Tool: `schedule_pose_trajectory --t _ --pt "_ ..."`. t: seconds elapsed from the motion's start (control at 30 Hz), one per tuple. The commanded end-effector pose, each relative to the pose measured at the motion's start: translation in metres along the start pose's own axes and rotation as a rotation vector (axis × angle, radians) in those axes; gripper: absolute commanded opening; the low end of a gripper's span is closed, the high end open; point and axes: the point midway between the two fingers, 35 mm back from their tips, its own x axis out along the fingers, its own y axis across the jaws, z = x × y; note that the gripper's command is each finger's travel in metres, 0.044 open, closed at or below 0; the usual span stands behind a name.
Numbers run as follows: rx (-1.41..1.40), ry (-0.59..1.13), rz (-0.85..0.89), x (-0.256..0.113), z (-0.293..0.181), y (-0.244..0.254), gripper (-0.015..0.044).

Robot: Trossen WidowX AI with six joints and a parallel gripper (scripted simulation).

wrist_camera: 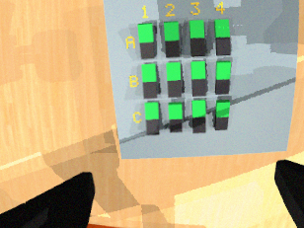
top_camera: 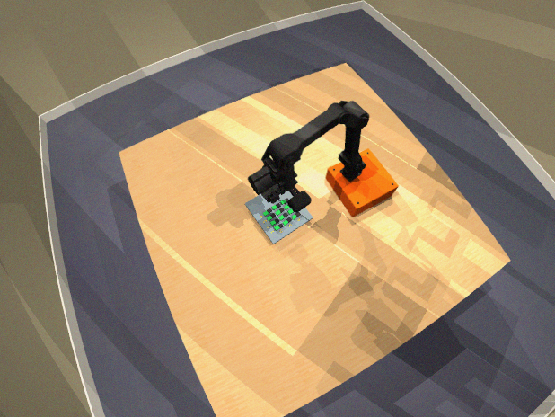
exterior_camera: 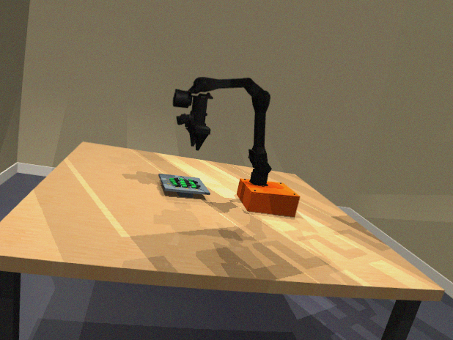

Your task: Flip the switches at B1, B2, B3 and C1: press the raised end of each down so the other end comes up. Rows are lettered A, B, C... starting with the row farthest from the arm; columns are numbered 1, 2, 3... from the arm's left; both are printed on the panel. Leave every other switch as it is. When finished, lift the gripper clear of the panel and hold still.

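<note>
The grey-blue switch panel (top_camera: pixel 273 239) (exterior_camera: pixel 175 190) (wrist_camera: pixel 207 147) lies on the table with rows A to C and columns 1 to 4. In the wrist view, switches B1 (wrist_camera: pixel 149 73), B2 (wrist_camera: pixel 174 72), B3 (wrist_camera: pixel 198 70) and C1 (wrist_camera: pixel 152 112) each show a green half on the far side and a black half on the near side. All other switches show the same colour order. I cannot tell which ends are raised. My gripper (exterior_camera: pixel 195 146) (wrist_camera: pixel 185 178) is open and empty, well above the panel. Its fingertips are hard to make out in the top view.
The orange base block (top_camera: pixel 370 184) (exterior_camera: pixel 271 201) carries the arm, to the right of the panel in the top and exterior views. The wooden table (top_camera: pixel 224 279) (exterior_camera: pixel 110 205) bears dark shadows. A thin shadow line crosses row C of the panel in the wrist view.
</note>
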Motion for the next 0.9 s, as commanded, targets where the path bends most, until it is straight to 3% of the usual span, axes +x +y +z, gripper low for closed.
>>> schedule_pose_trajectory --t 0.0,0.23,0.47,0.87 --pt "0.0 -0.002 -0.001 0.002 0.001 0.001 0.0374" --pt "0.006 -0.061 -0.026 0.078 0.007 0.022 0.019" --pt "0.007 -0.08 -0.028 0.103 0.008 0.023 0.0006" --pt "0.006 -0.093 -0.028 0.131 0.008 0.022 0.0"
